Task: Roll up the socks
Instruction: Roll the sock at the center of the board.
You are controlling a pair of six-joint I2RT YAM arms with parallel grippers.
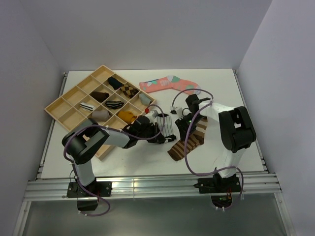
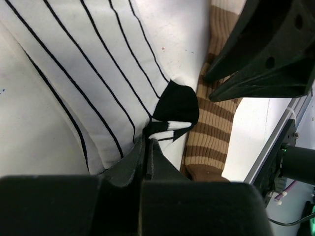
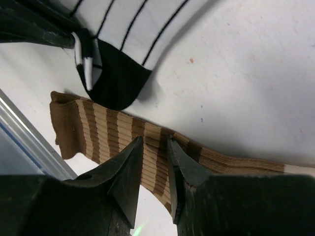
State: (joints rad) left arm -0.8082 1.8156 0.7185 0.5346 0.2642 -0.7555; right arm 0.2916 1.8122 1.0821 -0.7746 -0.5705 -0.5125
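Pinching white sock [image 2: 98, 83], left end effector [image 2: 147, 141]: grip clear at wrist, hidden overhead.

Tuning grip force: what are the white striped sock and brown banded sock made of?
The white striped sock: smooth fine knit, matte; no ribs show, soft folds. The brown banded sock: ribbed knit, matte, looks thicker; ribs cross its tan bands. Fibre can't be told.
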